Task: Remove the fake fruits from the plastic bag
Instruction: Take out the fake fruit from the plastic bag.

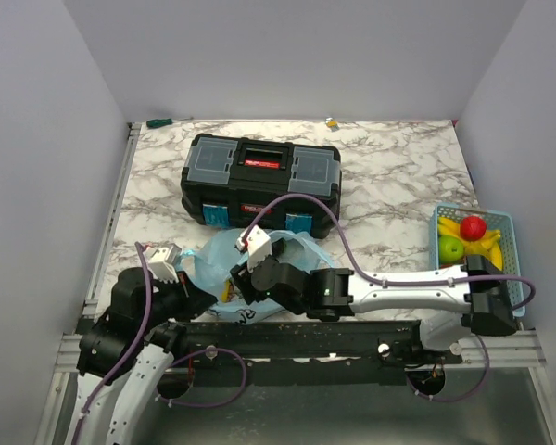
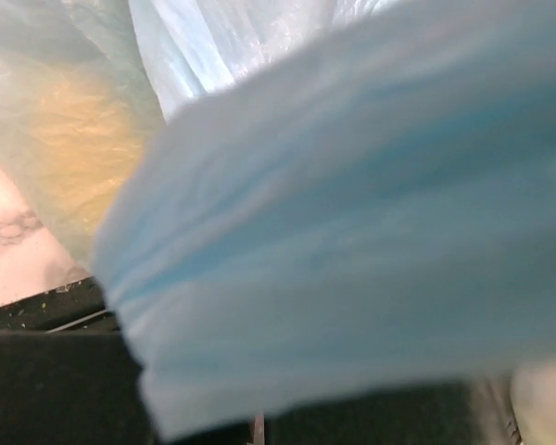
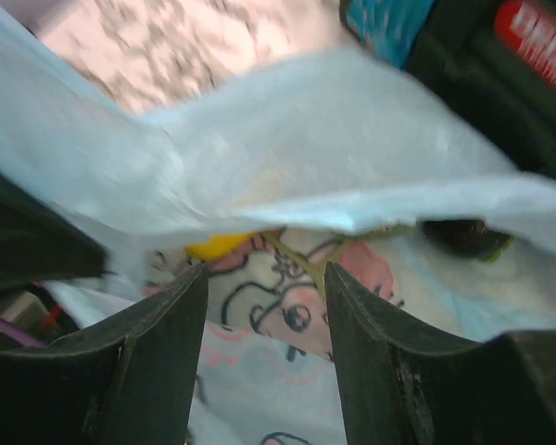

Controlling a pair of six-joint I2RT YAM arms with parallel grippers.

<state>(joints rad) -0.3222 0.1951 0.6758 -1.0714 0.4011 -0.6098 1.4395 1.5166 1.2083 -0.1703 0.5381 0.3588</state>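
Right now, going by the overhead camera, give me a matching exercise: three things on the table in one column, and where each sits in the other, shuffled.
Things:
1. toolbox
2. plastic bag
3. red fruit

Places:
A. in the blue basket, right side
B. near edge, in front of the toolbox
C. middle of the table, toward the back

Pairs: 1-C, 2-B, 3-A.

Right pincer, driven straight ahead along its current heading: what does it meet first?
The right pincer would likely first meet the plastic bag, its cartoon-printed film straight ahead. A yellow object shows just above that line; depth unclear.
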